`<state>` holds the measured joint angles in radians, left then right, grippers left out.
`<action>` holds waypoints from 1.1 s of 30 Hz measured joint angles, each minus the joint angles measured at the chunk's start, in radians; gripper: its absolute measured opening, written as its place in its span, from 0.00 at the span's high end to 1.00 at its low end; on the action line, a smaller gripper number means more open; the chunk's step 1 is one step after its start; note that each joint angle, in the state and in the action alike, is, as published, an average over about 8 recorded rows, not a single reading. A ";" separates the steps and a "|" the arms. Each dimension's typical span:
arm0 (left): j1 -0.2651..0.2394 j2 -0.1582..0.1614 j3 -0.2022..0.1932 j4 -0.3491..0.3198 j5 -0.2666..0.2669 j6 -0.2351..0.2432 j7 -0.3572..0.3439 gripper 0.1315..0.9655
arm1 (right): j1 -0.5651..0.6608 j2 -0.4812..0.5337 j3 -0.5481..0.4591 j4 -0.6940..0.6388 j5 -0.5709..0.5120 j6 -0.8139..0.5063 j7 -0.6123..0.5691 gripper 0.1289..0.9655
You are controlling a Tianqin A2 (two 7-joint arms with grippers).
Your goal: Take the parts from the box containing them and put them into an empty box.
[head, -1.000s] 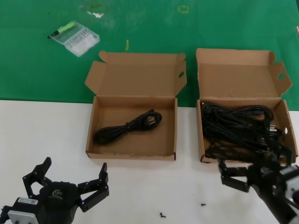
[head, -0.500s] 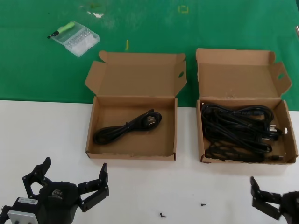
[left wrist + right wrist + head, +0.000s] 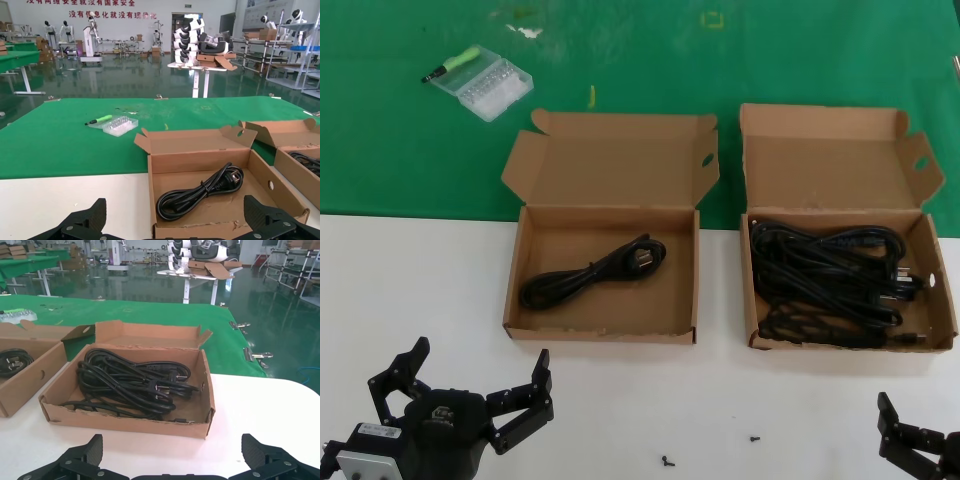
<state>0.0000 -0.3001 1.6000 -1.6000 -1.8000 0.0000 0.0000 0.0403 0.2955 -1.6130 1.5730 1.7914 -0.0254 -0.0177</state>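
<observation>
My right gripper (image 3: 920, 452) hangs wide open and empty, near the full box (image 3: 937, 255). I'd drop onto one cord (image 3: 825, 270), mid-bundle, then carry it left.

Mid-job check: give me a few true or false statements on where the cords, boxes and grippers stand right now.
1. The wider box holds one cord. True.
2. The narrower box is empty. False: a pile of cords fills it.
3. The right gripper is shut on a cord. False: it is open, holding nothing, near the table edge in front of the narrower box.
4. The left gripper is open in front of the wider box. True.
5. Both box lids are closed. False: both stand open.
</observation>
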 joint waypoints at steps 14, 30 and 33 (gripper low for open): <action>0.000 0.000 0.000 0.000 0.000 0.000 0.000 0.00 | 0.000 0.000 0.000 0.000 0.000 0.000 0.000 0.00; 0.000 0.000 0.000 0.000 0.000 0.000 0.000 0.00 | 0.000 0.000 0.000 0.000 0.000 0.000 0.000 0.00; 0.000 0.000 0.000 0.000 0.000 0.000 0.000 0.00 | 0.000 0.000 0.000 0.000 0.000 0.000 0.000 0.00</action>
<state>0.0000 -0.3001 1.6000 -1.6000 -1.7999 0.0000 0.0000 0.0403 0.2955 -1.6130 1.5730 1.7914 -0.0253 -0.0177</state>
